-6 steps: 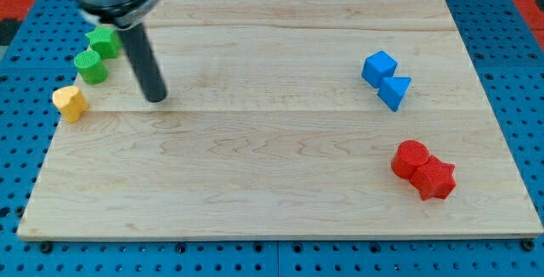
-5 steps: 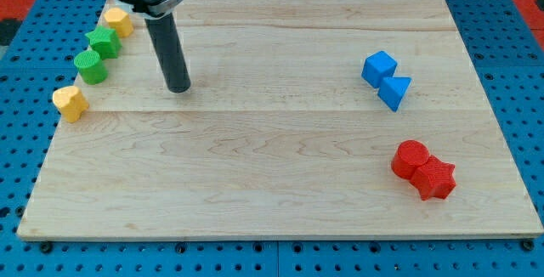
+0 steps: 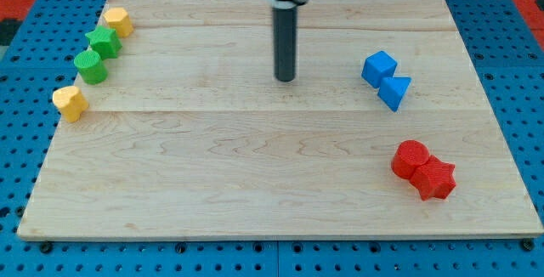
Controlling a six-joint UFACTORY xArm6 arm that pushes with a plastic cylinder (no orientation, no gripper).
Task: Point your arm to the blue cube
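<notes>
The blue cube (image 3: 378, 67) sits on the wooden board (image 3: 255, 166) at the view's right, touching a blue triangular block (image 3: 394, 91) just below and right of it. My tip (image 3: 285, 78) rests on the board near its upper middle, to the left of the blue cube with a clear gap between them. The dark rod rises straight up from the tip to the arm at the view's top.
A red cylinder (image 3: 411, 158) and a red star block (image 3: 437, 178) touch at the lower right. Along the left edge lie a yellow block (image 3: 118, 21), a green star block (image 3: 104, 42), a green cylinder (image 3: 90, 65) and a yellow heart-like block (image 3: 69, 102).
My tip has slid from the board's left side, near the green blocks, rightward to the upper middle, closer to the blue cube. No block has moved.
</notes>
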